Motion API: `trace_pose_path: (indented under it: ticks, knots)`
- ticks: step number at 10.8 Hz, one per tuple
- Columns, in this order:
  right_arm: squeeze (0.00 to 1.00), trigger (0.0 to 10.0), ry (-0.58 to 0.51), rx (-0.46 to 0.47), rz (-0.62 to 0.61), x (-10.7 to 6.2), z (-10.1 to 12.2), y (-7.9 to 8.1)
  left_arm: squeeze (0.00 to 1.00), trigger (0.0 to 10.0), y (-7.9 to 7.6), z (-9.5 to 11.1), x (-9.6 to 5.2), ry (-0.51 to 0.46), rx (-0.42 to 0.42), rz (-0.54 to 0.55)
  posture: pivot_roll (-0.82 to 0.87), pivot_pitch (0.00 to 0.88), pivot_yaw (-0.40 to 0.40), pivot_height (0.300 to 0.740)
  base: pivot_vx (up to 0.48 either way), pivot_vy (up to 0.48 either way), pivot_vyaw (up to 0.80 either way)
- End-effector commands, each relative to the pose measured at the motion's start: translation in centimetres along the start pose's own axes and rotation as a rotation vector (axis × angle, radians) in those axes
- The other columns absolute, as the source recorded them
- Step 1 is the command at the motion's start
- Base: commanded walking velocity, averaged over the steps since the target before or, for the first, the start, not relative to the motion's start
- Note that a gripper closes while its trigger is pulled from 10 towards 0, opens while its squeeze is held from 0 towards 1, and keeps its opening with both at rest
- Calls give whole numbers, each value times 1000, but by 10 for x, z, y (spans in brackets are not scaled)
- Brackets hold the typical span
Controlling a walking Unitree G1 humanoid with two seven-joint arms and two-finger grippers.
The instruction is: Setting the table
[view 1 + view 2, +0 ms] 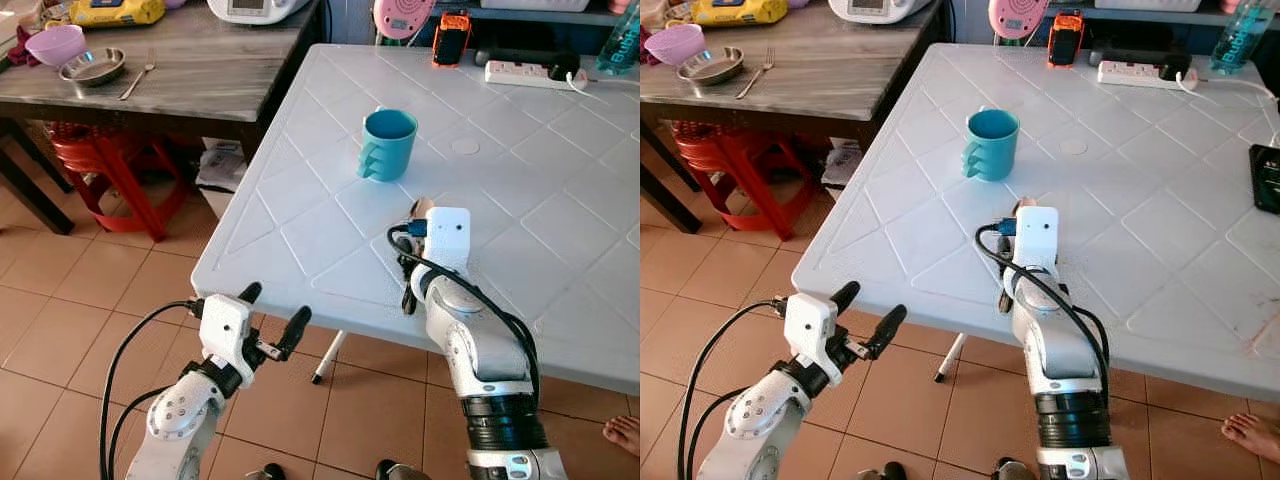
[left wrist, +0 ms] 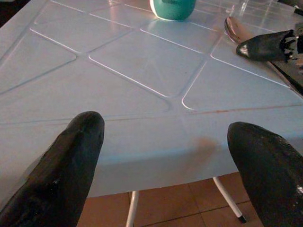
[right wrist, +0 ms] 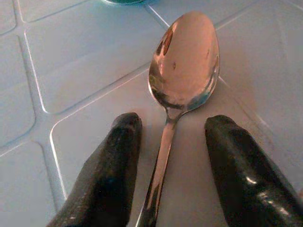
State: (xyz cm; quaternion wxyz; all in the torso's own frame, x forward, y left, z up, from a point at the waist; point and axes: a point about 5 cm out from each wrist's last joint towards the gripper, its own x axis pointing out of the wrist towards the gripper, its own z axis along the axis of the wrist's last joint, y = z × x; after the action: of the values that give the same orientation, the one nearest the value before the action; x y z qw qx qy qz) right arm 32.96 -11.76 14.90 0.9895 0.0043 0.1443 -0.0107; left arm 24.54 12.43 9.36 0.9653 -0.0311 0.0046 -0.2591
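R gripper (image 3: 170,142) is low over the white table (image 1: 520,220), near its front edge, fingers parted w/ a metal spoon (image 3: 182,80) lying between them. Spoon handle runs down the gap; neither finger (image 3: 109,165) clearly touches it, so the grip looks released, not clamped. Spoon bowl faces up and points toward the teal mug (image 1: 387,144). In the head views the wrist camera block hides most of the spoon; just its tip pokes out past the block.

Teal mug stands upright on the table, beyond the R gripper, near it but apart.

L gripper (image 1: 272,318) is held just off the table's front-left edge, level w/ the rim, fingers wide apart & holding nothing. In the L wrist view its 2 fingers (image 2: 71,161) frame the table edge, w/ floor tiles & a table leg below; no contact w/ the table can be made out.

Far side of the white table: white power strip (image 1: 525,72), orange-black device (image 1: 452,38), blue bottle (image 1: 1237,38).

Wooden table (image 1: 200,75) to the L carries a pink bowl (image 1: 55,44), metal bowl (image 1: 92,67), fork (image 1: 138,78). Red stool (image 1: 100,160) under it. A person's bare foot (image 1: 622,434) on the floor tiles at R.
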Motion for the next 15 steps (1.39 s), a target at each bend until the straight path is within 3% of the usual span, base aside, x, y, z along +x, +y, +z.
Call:
trace_pose_path:
  ticks: [1, 7, 10, 15]
  knots:
    - [0, 0, 109, 0, 59, -3, -21, 15, 0, 10000, 1, -5, -2, 24, 0, 1, -42, 195, 70, 740, 0, 0, 0]
    - [0, 0, 212, 24, 36, -7, -39, 8, 0, 10000, 0, -6, -5, 25, -4, -15, -45, 201, 70, 740, 0, 0, 0]
    - [0, 0, 221, 30, 35, -6, -40, 4, 0, 10000, -6, 0, -3, -38, -61, -112, -49, 200, 64, 740, 0, 0, 0]
    - [0, 0, 231, 31, 32, -6, -43, 2, 0, 10000, -9, 12, 1, -85, -81, -123, -54, 197, 57, 740, 0, 0, 0]
